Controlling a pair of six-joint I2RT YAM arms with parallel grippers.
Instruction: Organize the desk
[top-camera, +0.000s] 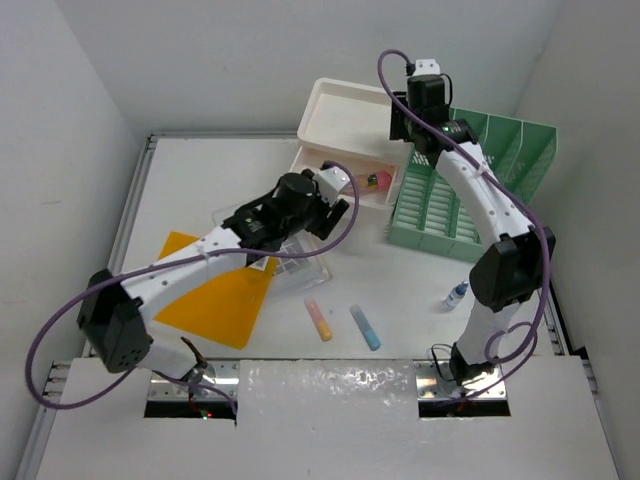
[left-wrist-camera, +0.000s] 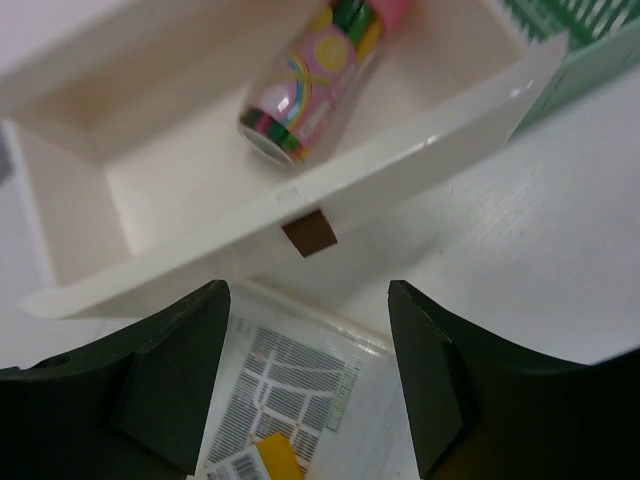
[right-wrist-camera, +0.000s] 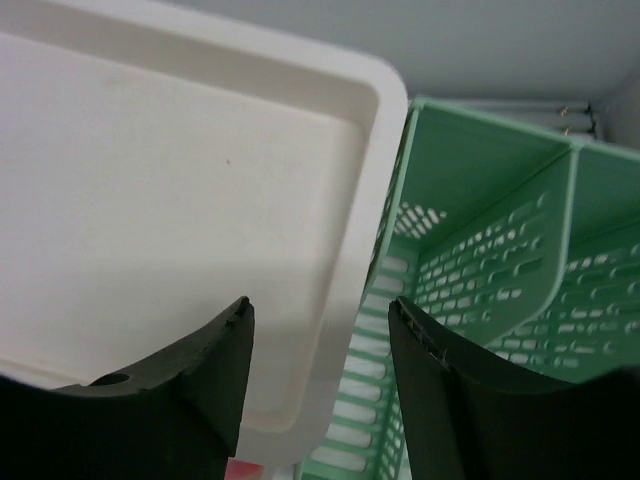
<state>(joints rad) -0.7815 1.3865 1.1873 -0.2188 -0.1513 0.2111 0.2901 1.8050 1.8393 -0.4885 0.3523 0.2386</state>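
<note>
The desk (top-camera: 200, 170) spreads white under everything, from my bases out to the back wall. Far left, at eight o'clock, an orange sheet (top-camera: 215, 300) lies flat with my left arm crossing above it. My left claw (left-wrist-camera: 308, 290) is released, fingers well apart, nothing in them. Under it lies a clear packet (left-wrist-camera: 300, 400) with a printed label. Dead ahead at twelve o'clock is the open drawer (left-wrist-camera: 400, 150), a pink can (left-wrist-camera: 310, 85) on its side inside. At half past four from the packet an orange stick (top-camera: 318, 320) and a blue stick (top-camera: 365, 327) lie side by side. Moving right, my right claw (right-wrist-camera: 320, 305) is spread, straddling the right rim of the drawer box (right-wrist-camera: 170, 200); touching or not, I can't tell. The green rack (right-wrist-camera: 480, 260) sits just beside the box at three o'clock. A small bottle (top-camera: 456, 296) stands by my right arm.
</note>
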